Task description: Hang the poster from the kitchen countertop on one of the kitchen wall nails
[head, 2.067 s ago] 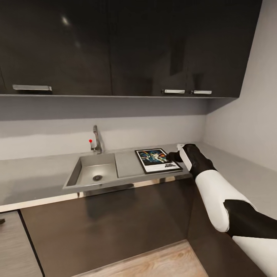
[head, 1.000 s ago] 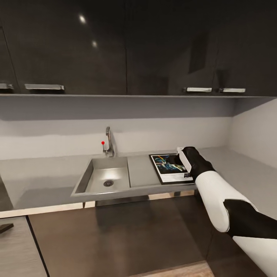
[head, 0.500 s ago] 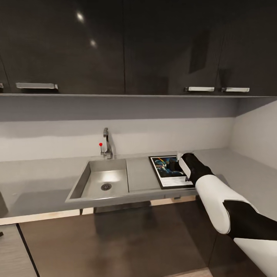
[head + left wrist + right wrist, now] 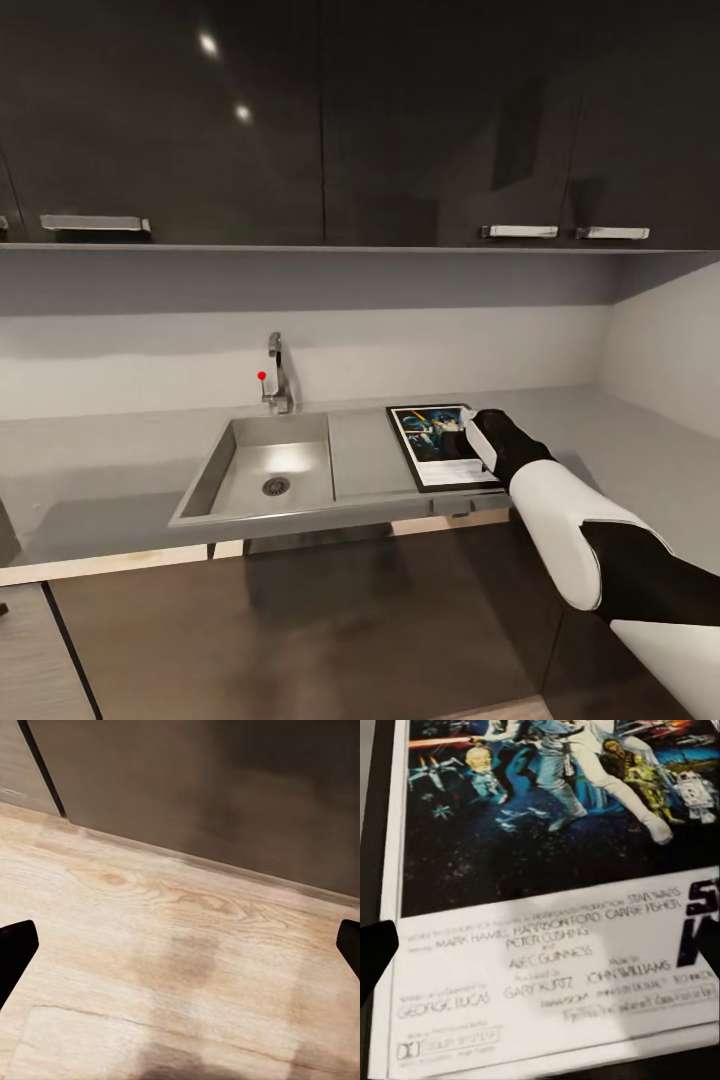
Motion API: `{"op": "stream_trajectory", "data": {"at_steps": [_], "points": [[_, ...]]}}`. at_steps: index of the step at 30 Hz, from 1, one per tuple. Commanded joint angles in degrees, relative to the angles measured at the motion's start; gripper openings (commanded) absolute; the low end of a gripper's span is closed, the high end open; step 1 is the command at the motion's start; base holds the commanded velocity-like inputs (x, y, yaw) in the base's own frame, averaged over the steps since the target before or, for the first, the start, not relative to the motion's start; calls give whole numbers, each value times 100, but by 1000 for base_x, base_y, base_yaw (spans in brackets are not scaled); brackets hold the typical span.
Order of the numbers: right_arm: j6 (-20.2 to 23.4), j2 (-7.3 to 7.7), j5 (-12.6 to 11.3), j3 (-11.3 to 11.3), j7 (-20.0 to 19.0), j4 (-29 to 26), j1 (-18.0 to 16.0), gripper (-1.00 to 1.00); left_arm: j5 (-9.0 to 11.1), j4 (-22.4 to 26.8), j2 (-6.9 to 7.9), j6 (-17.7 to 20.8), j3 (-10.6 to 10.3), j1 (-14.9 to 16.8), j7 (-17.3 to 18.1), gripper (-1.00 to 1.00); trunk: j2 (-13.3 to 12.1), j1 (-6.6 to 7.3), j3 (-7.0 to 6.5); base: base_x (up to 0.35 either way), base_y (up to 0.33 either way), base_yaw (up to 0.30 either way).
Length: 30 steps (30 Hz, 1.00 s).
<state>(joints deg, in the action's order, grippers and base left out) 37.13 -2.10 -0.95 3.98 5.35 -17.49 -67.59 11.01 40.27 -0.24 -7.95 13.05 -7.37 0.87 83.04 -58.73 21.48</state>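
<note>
Step in hand: reaching for the poster (image 4: 438, 446); by my reading the pickup is not yet made and the hanging lies well ahead.

Poster: lies flat on the worktop (image 4: 110, 455), just beside the sink (image 4: 270, 470) on the robot's right, near the worktop's front edge. In the right wrist view the poster (image 4: 547, 907) is seen from close above, its white credits band and dark artwork both plain.

Right gripper (image 4: 466, 425): hovers over the poster's right part, close above it. The right wrist view shows a dark fingertip (image 4: 373, 952) at one edge of the frame and another at the opposite edge, so the fingers are spread wide with nothing between them. Whether they touch the poster's face I cannot tell.

Left gripper (image 4: 180, 945): fingers spread, holding nothing, hanging low over the wooden floor (image 4: 165, 945) before a dark cabinet front (image 4: 210, 780).

Next move calls for: getting a finger under or around an edge of the flat frame, likely the near or right one, since a wide grip from straight above has nothing to bite on.

Risk: the frame may slide along the smooth worktop toward the sink rather than lift.

Wall nails: none can be made out on the pale wall (image 4: 450, 345) behind the tap (image 4: 279, 375).
</note>
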Motion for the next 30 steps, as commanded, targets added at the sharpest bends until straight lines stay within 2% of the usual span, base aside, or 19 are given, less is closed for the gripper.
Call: {"op": "stream_trajectory", "data": {"at_steps": [1,9,18,23,30], "points": [[16,42,-13,41,34,9,27,100,50,7,-5,-5,5,-1,9,100,3,0,6,0,0,0],[14,140,-10,41,88,17,107,100,50,7,-4,-3,5,-1,9,100,3,0,6,0,0,0],[8,159,-5,41,103,46,114,100,50,7,-3,-5,5,-1,9,100,3,0,6,0,0,0],[6,161,123,41,106,132,115,100,50,7,-5,-5,5,-1,9,100,3,0,16,0,0,0],[5,165,186,41,103,162,115,100,50,9,-4,-5,5,-1,9,100,3,0,68,0,0,0]]}}
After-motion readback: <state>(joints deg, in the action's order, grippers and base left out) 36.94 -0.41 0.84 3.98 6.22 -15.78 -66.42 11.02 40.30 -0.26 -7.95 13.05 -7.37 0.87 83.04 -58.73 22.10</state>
